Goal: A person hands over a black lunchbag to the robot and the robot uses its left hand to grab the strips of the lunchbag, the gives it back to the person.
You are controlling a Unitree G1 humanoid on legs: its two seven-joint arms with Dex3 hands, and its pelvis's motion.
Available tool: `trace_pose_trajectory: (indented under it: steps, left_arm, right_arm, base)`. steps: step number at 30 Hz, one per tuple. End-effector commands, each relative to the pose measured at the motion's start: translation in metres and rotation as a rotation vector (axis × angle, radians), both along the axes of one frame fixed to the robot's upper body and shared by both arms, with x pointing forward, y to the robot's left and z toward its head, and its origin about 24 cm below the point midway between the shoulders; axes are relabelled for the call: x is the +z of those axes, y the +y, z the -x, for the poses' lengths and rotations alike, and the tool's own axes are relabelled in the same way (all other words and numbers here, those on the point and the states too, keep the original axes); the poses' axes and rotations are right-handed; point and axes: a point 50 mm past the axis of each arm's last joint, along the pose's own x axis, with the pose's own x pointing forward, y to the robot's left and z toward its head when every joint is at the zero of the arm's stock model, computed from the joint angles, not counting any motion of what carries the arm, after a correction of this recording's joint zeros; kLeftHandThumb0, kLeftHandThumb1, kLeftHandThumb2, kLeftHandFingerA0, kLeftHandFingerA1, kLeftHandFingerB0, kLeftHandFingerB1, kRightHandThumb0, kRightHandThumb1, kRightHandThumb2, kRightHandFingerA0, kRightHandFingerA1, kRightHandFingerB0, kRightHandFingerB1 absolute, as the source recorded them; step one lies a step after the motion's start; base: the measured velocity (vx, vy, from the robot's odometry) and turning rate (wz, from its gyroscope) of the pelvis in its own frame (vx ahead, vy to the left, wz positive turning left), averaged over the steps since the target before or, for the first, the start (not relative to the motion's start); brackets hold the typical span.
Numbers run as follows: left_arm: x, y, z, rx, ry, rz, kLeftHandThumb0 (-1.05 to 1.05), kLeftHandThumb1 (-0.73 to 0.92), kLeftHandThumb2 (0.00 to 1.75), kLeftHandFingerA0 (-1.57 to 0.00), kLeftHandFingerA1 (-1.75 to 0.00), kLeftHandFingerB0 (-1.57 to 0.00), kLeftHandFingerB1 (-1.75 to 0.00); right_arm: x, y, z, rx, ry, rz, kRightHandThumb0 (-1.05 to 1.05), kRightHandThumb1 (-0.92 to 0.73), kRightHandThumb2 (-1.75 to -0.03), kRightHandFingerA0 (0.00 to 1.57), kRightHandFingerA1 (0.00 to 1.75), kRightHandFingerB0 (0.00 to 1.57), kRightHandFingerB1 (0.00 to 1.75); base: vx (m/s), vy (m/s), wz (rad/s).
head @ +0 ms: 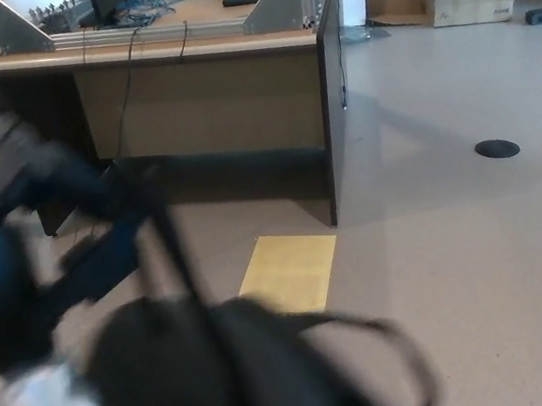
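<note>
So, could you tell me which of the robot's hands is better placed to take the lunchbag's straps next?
The left. The blurred left arm already reaches in from the left, close above the black lunchbag and its straps. No right hand is in view. Motion blur hides the grip itself.

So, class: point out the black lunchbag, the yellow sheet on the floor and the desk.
black lunchbag (225,381), head view, blurred body.
yellow sheet (295,265), head view, visible middle.
desk (202,107), head view, front panel.

Left arm enters from the left edge, heavily motion-blurred. Finger position on the left hand cannot be determined. Right arm out of frame.
</note>
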Motion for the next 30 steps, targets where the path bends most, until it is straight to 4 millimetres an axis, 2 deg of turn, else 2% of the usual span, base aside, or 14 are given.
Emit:
trace_pose_trajectory:
  steps: [1, 3, 4, 5, 7, 8, 13, 15, 17, 22, 24, 25, 26, 30]
  left_arm:
    - [0.028, -0.034, -0.031, 0.051, 0.045, -0.038, -0.23, 0.63, 0.56, -0.85, -1.75, -0.64, -1.74]
    - [0.037, -0.044, -0.043, 0.053, 0.065, -0.041, -0.23, 0.65, 0.56, -0.81, -1.75, -0.62, -1.75]
    - [0.040, -0.048, -0.047, 0.056, 0.059, -0.045, -0.22, 0.65, 0.56, -0.81, -1.75, -0.62, -1.75]
    - [0.042, -0.051, -0.050, 0.048, 0.060, -0.050, -0.22, 0.66, 0.56, -0.81, -1.75, -0.61, -1.75]
    - [0.044, -0.057, -0.054, 0.016, 0.078, -0.043, -0.22, 0.65, 0.56, -0.81, -1.75, -0.60, -1.75]
    - [0.046, -0.066, -0.058, 0.015, 0.097, -0.038, -0.24, 0.64, 0.56, -0.84, -1.75, -0.65, -1.75]
    - [0.051, -0.087, -0.065, -0.008, 0.107, -0.049, -0.21, 0.62, 0.55, -0.83, -1.75, -0.66, -1.75]
    - [0.053, -0.092, -0.066, -0.005, 0.096, -0.054, -0.20, 0.61, 0.56, -0.85, -1.75, -0.67, -1.75]
    - [0.055, -0.106, -0.068, -0.038, 0.118, -0.076, -0.17, 0.62, 0.56, -0.83, -1.75, -0.63, -1.75]
    - [0.050, -0.132, -0.064, -0.071, 0.135, -0.131, -0.24, 0.61, 0.55, -0.83, -1.75, -0.62, -1.75]
    - [0.047, -0.141, -0.061, -0.076, 0.140, -0.124, -0.22, 0.60, 0.55, -0.84, -1.75, -0.63, -1.75]
    - [0.045, -0.148, -0.059, -0.116, 0.142, -0.127, -0.20, 0.62, 0.56, -0.84, -1.75, -0.65, -1.75]
    - [0.043, -0.152, -0.057, -0.133, 0.136, -0.142, -0.21, 0.62, 0.56, -0.85, -1.75, -0.64, -1.75]
    - [0.034, -0.164, -0.052, -0.181, 0.129, -0.187, -0.24, 0.64, 0.56, -0.84, -1.75, -0.65, -1.75]
  right_arm:
    - [0.003, -0.003, -0.003, -0.006, -0.011, -0.028, -0.58, -0.73, -0.62, 0.48, 0.48, 0.47, 0.42]
    - [0.004, -0.001, -0.005, -0.001, -0.012, -0.029, -0.56, -0.74, -0.62, 0.50, 0.51, 0.48, 0.43]
    - [0.004, -0.001, -0.005, 0.005, -0.009, -0.018, -0.53, -0.58, -1.00, 0.48, 0.64, 0.33, 0.53]
    - [0.004, -0.001, -0.005, 0.009, -0.008, -0.013, -0.56, -0.74, -0.62, 0.50, 0.50, 0.48, 0.42]
    - [0.003, -0.001, -0.003, 0.015, -0.001, -0.015, -0.57, -0.74, -0.62, 0.48, 0.48, 0.46, 0.42]
    - [0.002, 0.000, -0.002, 0.020, 0.000, -0.020, -0.57, -0.60, -0.99, 0.46, 0.62, 0.34, 0.53]
    - [0.001, 0.004, -0.003, 0.021, 0.003, -0.035, -0.53, -0.58, -0.99, 0.48, 0.64, 0.35, 0.54]
    - [0.002, 0.005, -0.004, 0.020, -0.001, -0.032, -0.56, -0.72, -0.61, 0.51, 0.51, 0.48, 0.44]
    - [0.003, 0.007, -0.008, 0.034, 0.003, -0.021, -0.60, -0.61, -1.00, 0.44, 0.61, 0.39, 0.54]
    - [0.005, 0.006, -0.010, 0.055, 0.003, -0.004, -0.60, -0.63, -1.01, 0.42, 0.60, 0.36, 0.53]
    - [0.005, 0.007, -0.010, 0.062, 0.003, -0.004, -0.58, -0.76, -0.62, 0.46, 0.48, 0.47, 0.43]
    - [0.005, 0.007, -0.010, 0.061, 0.004, -0.008, -0.54, -0.59, -0.99, 0.41, 0.60, 0.38, 0.55]
    - [0.005, 0.008, -0.010, 0.056, 0.004, -0.015, -0.56, -0.75, -0.62, 0.45, 0.46, 0.48, 0.43]
    - [0.006, 0.008, -0.012, 0.049, 0.003, -0.022, -0.55, -0.75, -0.62, 0.44, 0.44, 0.49, 0.43]
  base:
    - [0.00, 0.000, 0.00]
    - [0.00, 0.000, 0.00]
    - [0.00, 0.000, 0.00]
    - [0.00, 0.000, 0.00]
    - [0.00, 0.000, 0.00]
    - [0.00, 0.000, 0.00]
    - [0.00, 0.000, 0.00]
    - [0.00, 0.000, 0.00]
    - [0.00, 0.000, 0.00]
    - [0.00, 0.000, 0.00]
    - [0.00, 0.000, 0.00]
    - [0.00, 0.000, 0.00]
    - [0.00, 0.000, 0.00]
    - [0.00, 0.000, 0.00]
